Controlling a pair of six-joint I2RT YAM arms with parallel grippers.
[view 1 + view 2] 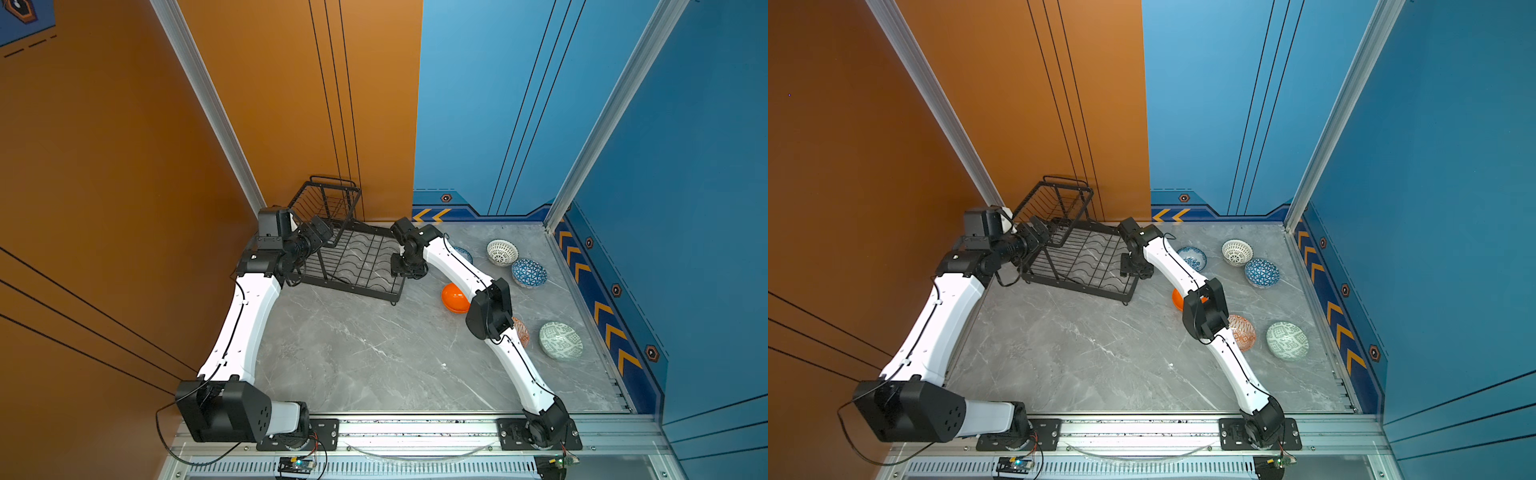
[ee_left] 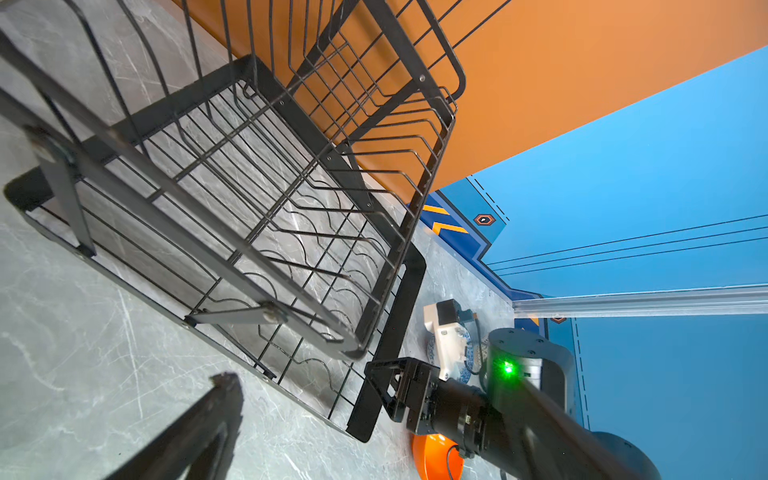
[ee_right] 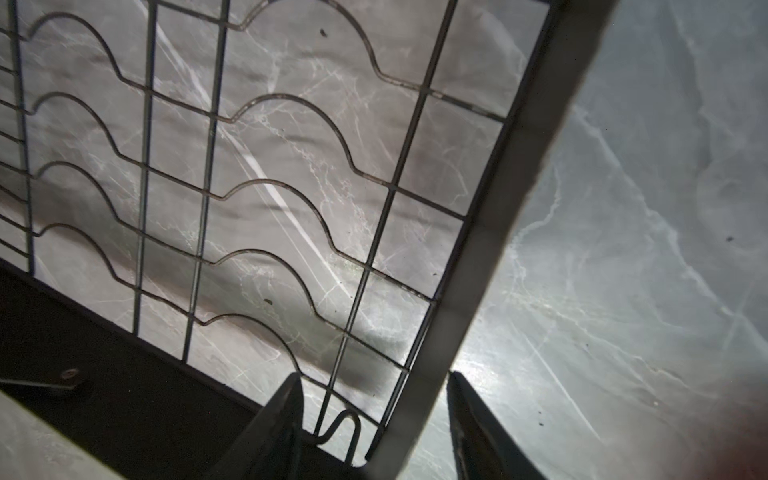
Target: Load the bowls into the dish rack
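The black wire dish rack [image 1: 353, 266] [image 1: 1084, 262] stands at the back left with no bowl in it. My right gripper [image 1: 405, 270] [image 3: 374, 376] is open astride the rack's right rim bar [image 3: 498, 208], one finger on each side. My left gripper [image 1: 322, 230] is open beside the raised basket [image 2: 374, 104], holding nothing; both fingers show. Right of the rack, the bowls lie on the table: orange [image 1: 454, 297], blue-white floral [image 1: 1192, 257], white lattice [image 1: 502, 252], blue triangle [image 1: 528, 273], orange-white geometric [image 1: 1241, 331] and pale green [image 1: 560, 340].
The grey marble table [image 1: 353, 353] is walled in orange at the left and blue at the back and right. My right arm [image 1: 488, 307] crosses over the orange and the orange-white bowls. An aluminium rail [image 1: 415, 428] runs along the front edge.
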